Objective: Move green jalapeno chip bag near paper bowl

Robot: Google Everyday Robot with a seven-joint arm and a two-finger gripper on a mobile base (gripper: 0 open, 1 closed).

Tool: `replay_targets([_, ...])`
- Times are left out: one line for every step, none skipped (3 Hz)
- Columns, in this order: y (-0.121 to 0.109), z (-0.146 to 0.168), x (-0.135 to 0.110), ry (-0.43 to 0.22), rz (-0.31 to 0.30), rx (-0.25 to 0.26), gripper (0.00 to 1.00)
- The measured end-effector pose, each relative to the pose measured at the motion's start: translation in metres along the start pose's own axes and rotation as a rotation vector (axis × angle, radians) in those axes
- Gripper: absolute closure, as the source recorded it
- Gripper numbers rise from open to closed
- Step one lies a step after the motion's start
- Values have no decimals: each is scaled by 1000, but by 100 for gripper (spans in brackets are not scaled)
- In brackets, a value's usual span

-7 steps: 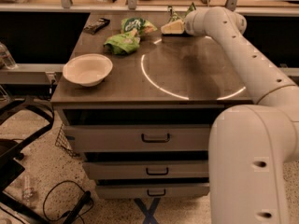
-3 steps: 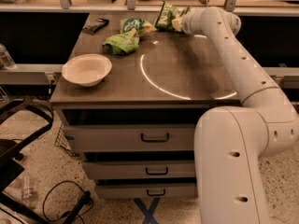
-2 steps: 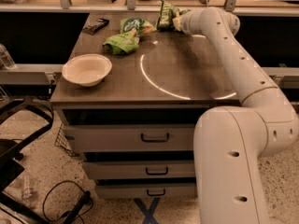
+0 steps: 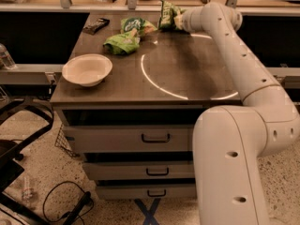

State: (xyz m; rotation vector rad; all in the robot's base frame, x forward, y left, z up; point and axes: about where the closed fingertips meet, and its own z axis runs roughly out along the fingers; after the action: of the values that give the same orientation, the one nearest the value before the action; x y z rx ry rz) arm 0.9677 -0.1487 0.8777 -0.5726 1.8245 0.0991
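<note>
The green jalapeno chip bag [image 4: 166, 14] is glossy with pale lettering and stands raised at the far edge of the table. My gripper [image 4: 177, 19] is at the bag's right side and shut on it, with the fingers mostly hidden behind the wrist. The arm reaches in from the lower right. The cream-white paper bowl [image 4: 87, 69] sits near the table's front left corner, well apart from the bag.
A rounded bright-green bag [image 4: 121, 43] and a small green bag with a white-and-yellow label [image 4: 136, 25] lie at the back left between bowl and gripper. A dark wrapper [image 4: 96, 26] lies at the far left corner. The table [image 4: 187, 74] stands over drawers.
The chip bag was mostly hidden behind the gripper's pale open finger at first. It now stands raised in the gripper, a little farther back. Over the last second almost nothing has moved.
</note>
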Motion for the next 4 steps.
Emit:
replay_targets([-15,-23,-20,12,-26,18,100])
replay_targets([-39,-68,-38,59,-62,55,100])
replay_targets([-61,-121,-59,93,-89,103,100])
replay_targets([-66,-181,-64,155,-112,126,100])
